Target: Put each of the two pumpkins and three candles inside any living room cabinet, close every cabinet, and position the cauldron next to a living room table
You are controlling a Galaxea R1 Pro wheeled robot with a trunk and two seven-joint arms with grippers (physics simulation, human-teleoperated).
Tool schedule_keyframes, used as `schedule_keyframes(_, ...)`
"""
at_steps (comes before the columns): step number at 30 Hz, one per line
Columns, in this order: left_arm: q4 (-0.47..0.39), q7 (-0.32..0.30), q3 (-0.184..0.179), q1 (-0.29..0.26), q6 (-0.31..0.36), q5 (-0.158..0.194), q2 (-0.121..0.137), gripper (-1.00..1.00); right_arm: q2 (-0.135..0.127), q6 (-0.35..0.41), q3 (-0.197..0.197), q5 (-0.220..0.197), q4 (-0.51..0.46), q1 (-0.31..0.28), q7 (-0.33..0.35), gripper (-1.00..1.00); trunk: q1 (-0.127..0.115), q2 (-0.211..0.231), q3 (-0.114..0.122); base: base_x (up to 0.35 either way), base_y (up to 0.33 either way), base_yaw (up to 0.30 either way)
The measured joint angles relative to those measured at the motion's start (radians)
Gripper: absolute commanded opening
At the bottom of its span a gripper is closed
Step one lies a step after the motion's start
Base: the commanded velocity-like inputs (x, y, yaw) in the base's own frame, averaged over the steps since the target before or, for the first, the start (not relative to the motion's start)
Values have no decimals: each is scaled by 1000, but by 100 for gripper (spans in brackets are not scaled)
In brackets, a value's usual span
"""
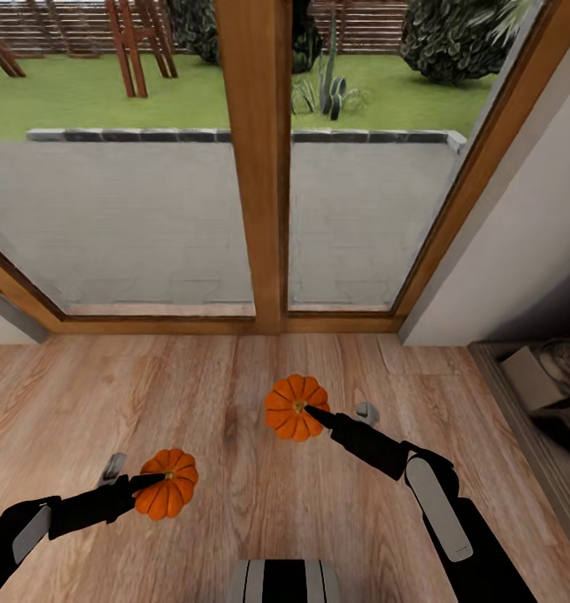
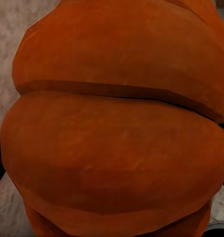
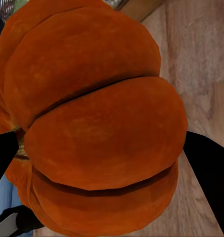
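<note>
Near left, the left tool (image 1: pixel 142 484) is clenched on one pumpkin (image 1: pixel 168 483), held above the wood floor (image 1: pixel 234 402); in the left wrist view its orange ribs (image 2: pixel 117 128) sit tight against the camera. Right of centre and a little farther, the right tool (image 1: pixel 318 416) grasps the second pumpkin (image 1: pixel 296 407), which in the right wrist view sits between two dark fingers (image 3: pixel 208 168). Beyond them stands a large window (image 1: pixel 251 167) giving onto a garden. At the near right edge is a low, dark unit (image 1: pixel 527 402); whether it is the cabinet I cannot tell.

Judging by this, both pumpkins are collected and the carrying step is in hand. The next move calls for turning from the window toward a cabinet and getting a drawer open with both tools occupied.
</note>
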Motion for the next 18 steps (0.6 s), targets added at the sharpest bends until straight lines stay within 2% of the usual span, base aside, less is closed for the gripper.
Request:
schedule_keyframes(11, 0, 3, -1, 0, 4, 3, 9, -100, 1, -6, -1, -1, 8, 0, 2, -100, -5, 3, 43, -4, 0, 0)
schedule_keyframes(18, 0, 5, -1, 0, 5, 2, 9, -100, 4, -7, -1, 0, 9, 0, 2, -100, -8, 4, 70, -157, 0, 0)
